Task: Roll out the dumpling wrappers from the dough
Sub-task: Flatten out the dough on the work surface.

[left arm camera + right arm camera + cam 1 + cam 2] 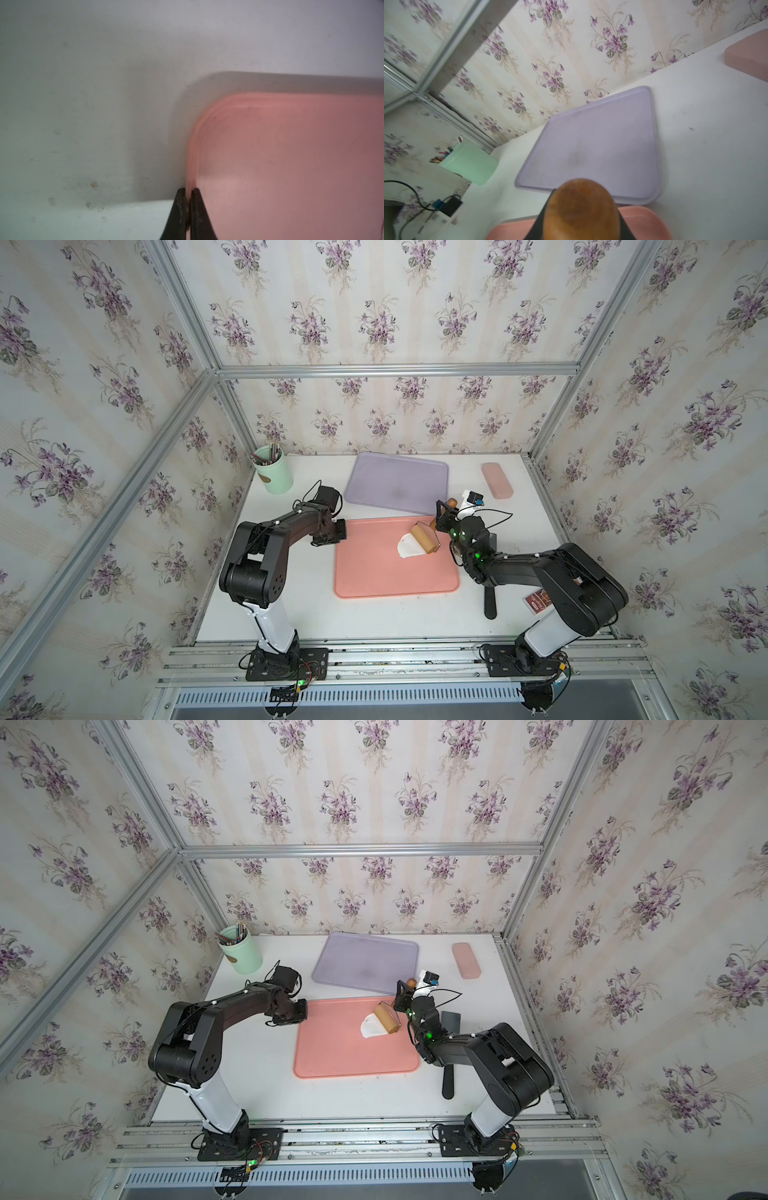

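- The dough (408, 548) lay on the pink tray (374, 572), toward its far right part. It was a flattened white patch with an uneven edge, partly under the roller (424, 537).
- It looked soft, light and probably sticky. Being so thin, it would likely stretch or tear if pinched, so pressing was best left to the roller and any lifting done from under an edge.
- The right gripper (445, 508) was clenched on the roller's wooden handle (581, 209). Its arm reached in low from the right, with the wrist bent above the tray's far right corner.
- The left gripper (189, 190) was clamped on the pink tray's rim near the far left corner, elbow folded and forearm about level, apparently to steady the tray.
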Motion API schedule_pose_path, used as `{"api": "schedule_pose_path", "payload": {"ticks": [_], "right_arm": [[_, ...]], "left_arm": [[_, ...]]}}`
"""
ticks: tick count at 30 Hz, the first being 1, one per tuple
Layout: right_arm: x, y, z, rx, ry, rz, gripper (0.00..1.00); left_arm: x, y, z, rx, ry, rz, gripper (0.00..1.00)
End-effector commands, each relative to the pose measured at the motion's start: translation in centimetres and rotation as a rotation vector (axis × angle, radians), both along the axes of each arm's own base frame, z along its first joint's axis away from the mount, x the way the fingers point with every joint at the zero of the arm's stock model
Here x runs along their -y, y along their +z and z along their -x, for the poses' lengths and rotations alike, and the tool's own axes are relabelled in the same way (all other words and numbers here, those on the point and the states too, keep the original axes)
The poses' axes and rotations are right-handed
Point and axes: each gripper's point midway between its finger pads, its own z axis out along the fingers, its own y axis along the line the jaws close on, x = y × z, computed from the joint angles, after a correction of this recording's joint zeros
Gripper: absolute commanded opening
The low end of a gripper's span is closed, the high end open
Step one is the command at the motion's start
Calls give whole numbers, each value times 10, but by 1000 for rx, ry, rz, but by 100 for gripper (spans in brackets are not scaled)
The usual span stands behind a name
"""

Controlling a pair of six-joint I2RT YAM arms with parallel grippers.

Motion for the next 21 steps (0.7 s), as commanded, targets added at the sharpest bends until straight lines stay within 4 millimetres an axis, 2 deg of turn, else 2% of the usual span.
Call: {"api": "schedule_pose_path", "payload": {"ticks": [1, 4, 6, 8, 11, 14, 17, 19, 21], "right_arm": [[0, -26, 1, -29, 29, 94, 0], [-7, -51, 12, -55, 50, 120, 0], [-20, -61, 22, -65, 91, 112, 0], [-45, -65, 34, -71, 139, 110, 0], [-62, -57, 40, -74, 171, 12, 0], [-61, -28, 33, -44, 164, -63, 0], [-39, 5, 19, -6, 133, -115, 0], [-22, 15, 9, 16, 102, -107, 0], [-12, 14, 0, 19, 74, -59, 0]], "left_arm": [[-6, -11, 12, -55, 13, -32, 0], [-7, -11, 13, -56, 12, -36, 0], [-7, -11, 13, -55, 14, -33, 0], [-7, -11, 13, -56, 18, -32, 0], [-8, -11, 13, -57, 20, -40, 0], [-9, -10, 14, -60, 18, -49, 0], [-9, -7, 12, -53, 15, -51, 0], [-9, -7, 12, -50, 16, -47, 0], [-7, -8, 12, -48, 15, -38, 0]]}}
